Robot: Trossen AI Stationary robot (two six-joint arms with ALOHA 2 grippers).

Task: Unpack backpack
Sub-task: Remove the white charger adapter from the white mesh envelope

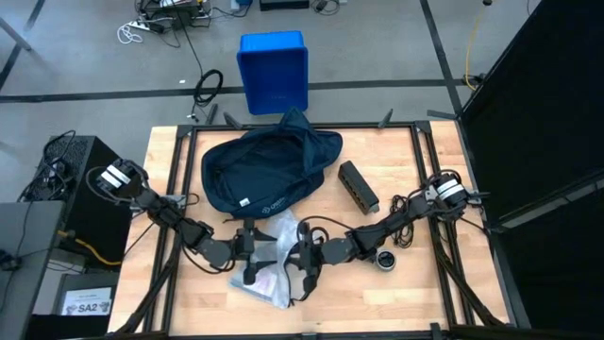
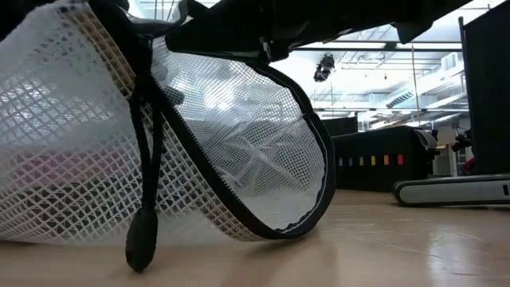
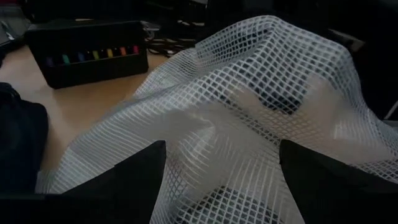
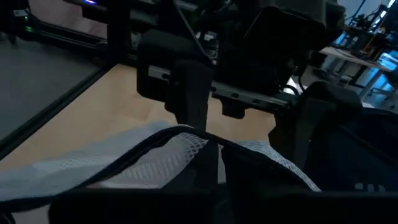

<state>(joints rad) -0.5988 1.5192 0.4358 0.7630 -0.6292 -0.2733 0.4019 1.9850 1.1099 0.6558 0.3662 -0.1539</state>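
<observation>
High view: backpack [image 1: 269, 170] lying slumped and open toward twelve o'clock of the tabletop [image 1: 425, 293], dark navy, small white label facing six. Just below it, at six o'clock, a white mesh pouch [image 1: 272, 260] with a dark trim, partly lifted off the wood between both arms. Left claw [image 1: 253, 257] on the pouch's nine o'clock side, fingers spread wide over the mesh. Right claw [image 1: 304, 263] at the pouch's three o'clock side, pinched shut on the pouch's dark edge. Toward three o'clock of the backpack, a black box [image 1: 359, 186] holding a row of coloured markers. Near the right arm, toward four o'clock, a small round black object [image 1: 386, 260]. Beyond the tabletop at twelve, a blue plastic bin [image 1: 274, 71] on the floor. Low view: mesh pouch mouth held up off the wood, a black zipper pull [image 2: 141, 239] hanging down.
</observation>
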